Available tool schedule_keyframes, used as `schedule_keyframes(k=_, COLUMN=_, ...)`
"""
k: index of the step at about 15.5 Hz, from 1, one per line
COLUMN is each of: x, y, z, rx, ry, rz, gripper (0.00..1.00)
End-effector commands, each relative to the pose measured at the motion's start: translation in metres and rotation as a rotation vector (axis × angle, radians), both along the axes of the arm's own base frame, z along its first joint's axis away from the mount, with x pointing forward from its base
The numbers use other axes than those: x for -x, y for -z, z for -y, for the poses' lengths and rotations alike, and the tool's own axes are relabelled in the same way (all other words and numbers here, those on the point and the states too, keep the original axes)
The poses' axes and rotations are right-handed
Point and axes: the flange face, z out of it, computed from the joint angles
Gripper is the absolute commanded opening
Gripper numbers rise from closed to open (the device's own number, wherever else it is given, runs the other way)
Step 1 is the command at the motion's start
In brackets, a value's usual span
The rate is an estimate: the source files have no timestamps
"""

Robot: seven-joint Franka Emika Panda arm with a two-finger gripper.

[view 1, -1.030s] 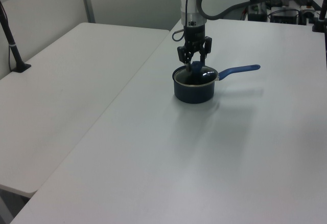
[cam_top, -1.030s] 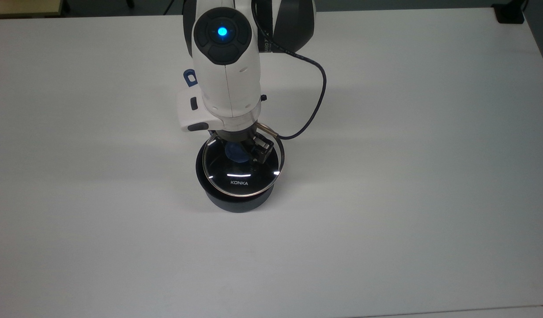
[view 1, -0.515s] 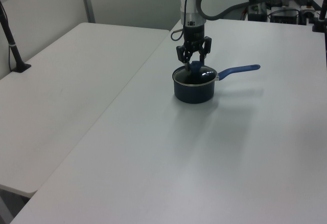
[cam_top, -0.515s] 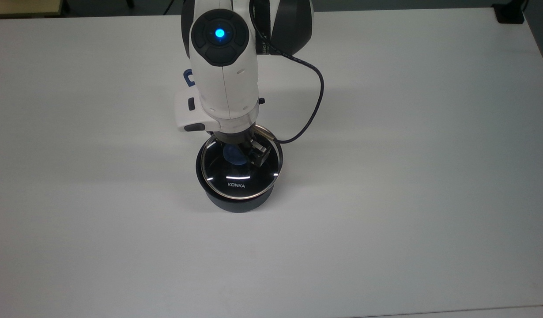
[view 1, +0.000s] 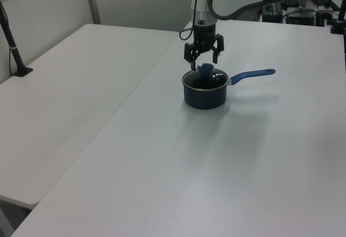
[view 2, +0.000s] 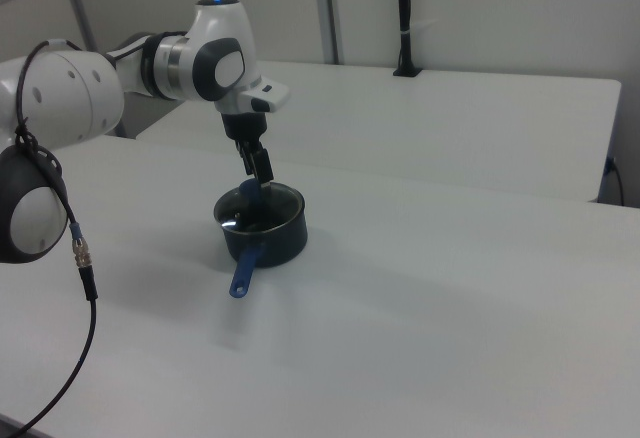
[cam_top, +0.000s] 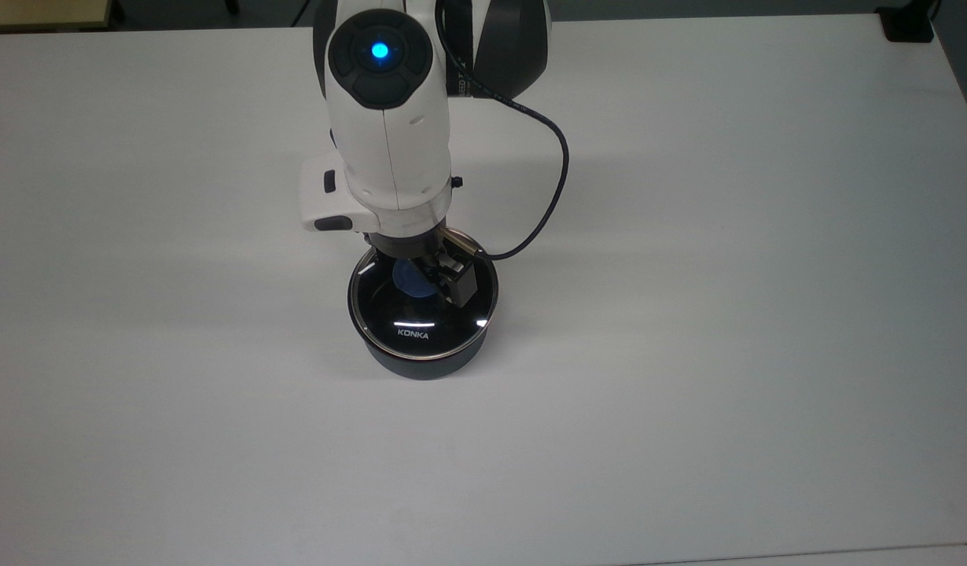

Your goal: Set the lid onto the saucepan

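Glass lid [cam_top: 423,314] on saucepan [cam_top: 420,360], gripper [view 1: 203,58] above

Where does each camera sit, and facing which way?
Top view: overhead, facing straight down on the lid atop the saucepan; wrist and end effector show.
Left view: raised beside the table, facing across it; forearm and open end effector show.
Right view: raised at the opposite side, facing back; shoulder, wrist and cable show.
Shared: left and right views show the saucepan's handle.

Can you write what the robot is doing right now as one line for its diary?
lid: seated on saucepan | gripper: open, above blue knob | handle: free
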Motion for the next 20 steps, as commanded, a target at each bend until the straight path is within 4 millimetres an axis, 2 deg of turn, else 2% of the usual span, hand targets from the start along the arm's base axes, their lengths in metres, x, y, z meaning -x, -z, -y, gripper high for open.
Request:
schedule_keyframes(k=1, x=0.011, y=-0.045, z=0.007, rx=-0.004, ry=0.025, rz=0.05, gripper=1.0)
schedule_keyframes(k=3, x=0.024, y=-0.068, z=0.021, rx=-0.002, ry=0.034, rz=0.034, gripper=1.0)
schedule_keyframes(k=5, x=0.04, y=-0.093, z=0.023, rx=0.007, ry=-0.007, rz=0.015, gripper=1.0)
schedule_keyframes(k=9, x=0.096, y=-0.139, z=0.025, rx=0.015, ry=-0.075, rz=-0.049, gripper=1.0)
schedule_keyframes(k=11, x=0.119, y=-0.155, z=0.025, rx=0.023, ry=-0.115, rz=-0.05, gripper=1.0)
schedule_keyframes(k=15, x=0.155, y=-0.17, z=0.023, rx=0.034, ry=-0.211, rz=-0.044, gripper=1.0)
schedule_keyframes(k=18, x=0.173, y=-0.186, z=0.04, rx=0.038, ry=-0.287, rz=-0.023, gripper=1.0)
schedule_keyframes(k=20, x=0.177, y=-0.192, z=0.044, rx=0.041, ry=-0.359, rz=-0.018, gripper=1.0)
